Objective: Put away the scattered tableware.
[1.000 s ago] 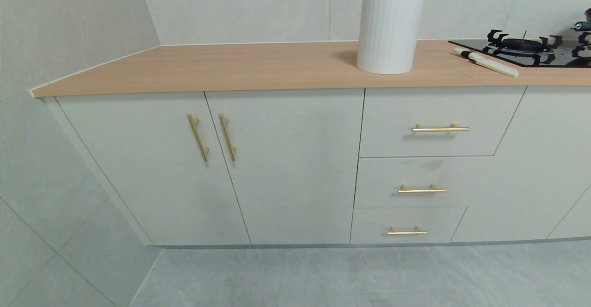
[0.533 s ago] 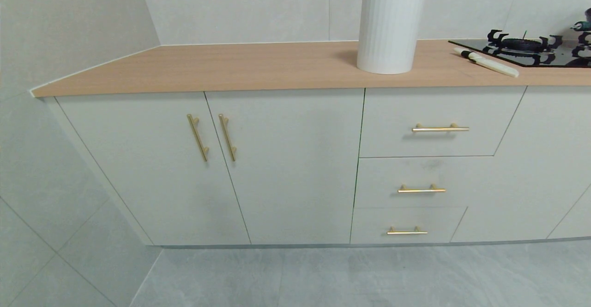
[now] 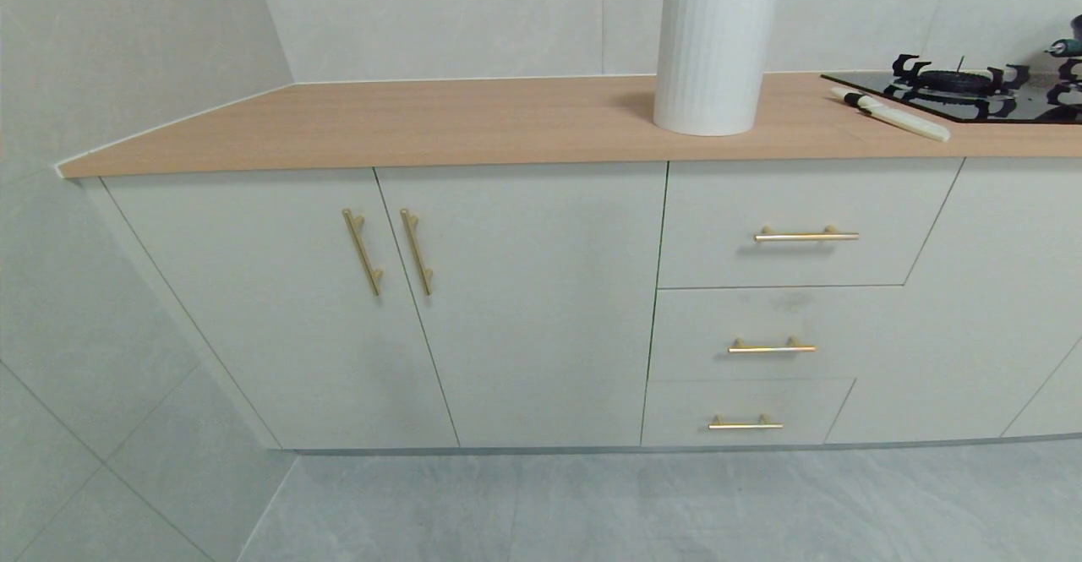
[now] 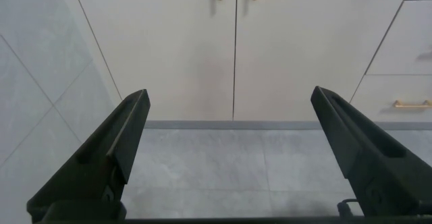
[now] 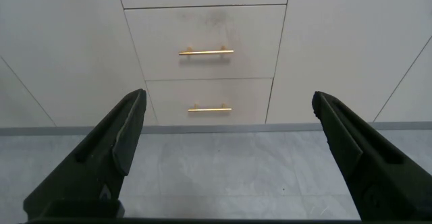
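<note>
A white knife with a black band [image 3: 890, 113] lies on the wooden counter [image 3: 439, 122], right at the edge of the black hob [image 3: 972, 93]. A tall ribbed white canister [image 3: 714, 48] stands on the counter left of the knife. My left gripper [image 4: 229, 96] hangs open low before the double cupboard doors [image 4: 236, 42], nothing between its fingers. My right gripper [image 5: 229, 99] is open too, low in front of the lower drawers [image 5: 206, 52], with the floor beneath it.
Under the counter are two cupboard doors with gold handles [image 3: 389, 251] and three drawers with gold bars [image 3: 806, 236]. A tiled wall [image 3: 93, 207] closes in the left side. Grey floor tiles [image 3: 592, 503] lie in front of the cabinets.
</note>
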Available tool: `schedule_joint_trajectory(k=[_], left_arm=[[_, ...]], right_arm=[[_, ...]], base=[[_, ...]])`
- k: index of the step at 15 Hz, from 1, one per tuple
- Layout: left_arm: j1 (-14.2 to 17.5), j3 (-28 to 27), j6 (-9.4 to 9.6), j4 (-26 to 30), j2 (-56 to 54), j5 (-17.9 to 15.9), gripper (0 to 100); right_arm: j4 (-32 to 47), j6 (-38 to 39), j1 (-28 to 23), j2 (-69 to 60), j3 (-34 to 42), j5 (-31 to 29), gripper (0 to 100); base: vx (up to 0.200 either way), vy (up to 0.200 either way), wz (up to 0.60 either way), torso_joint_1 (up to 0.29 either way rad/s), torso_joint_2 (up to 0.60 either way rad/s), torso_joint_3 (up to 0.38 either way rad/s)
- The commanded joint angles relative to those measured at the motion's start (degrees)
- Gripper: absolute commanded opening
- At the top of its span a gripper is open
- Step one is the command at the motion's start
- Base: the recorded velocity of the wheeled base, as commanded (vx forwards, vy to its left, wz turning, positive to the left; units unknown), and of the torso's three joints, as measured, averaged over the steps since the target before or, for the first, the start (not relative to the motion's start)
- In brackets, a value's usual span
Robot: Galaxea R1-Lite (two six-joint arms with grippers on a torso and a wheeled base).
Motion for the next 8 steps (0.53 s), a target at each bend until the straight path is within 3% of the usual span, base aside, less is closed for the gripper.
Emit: schedule_joint_trajectory(k=[1,8], left_arm=[[0.0,0.0,-0.01,0.0,0.0,0.0,100],[0.0,0.0,-0.01,-0.1,0.0,0.0,100]], right_arm=[[0.0,0.0,0.0,0.1,0.0,0.0,100],[0.0,-0.1,0.0,0.1,0.0,0.0,100]], base=[[0.200,0.000,0.00,-0.007,0.00,-0.002],[0.200,0.000,0.00,0.007,0.00,0.001]])
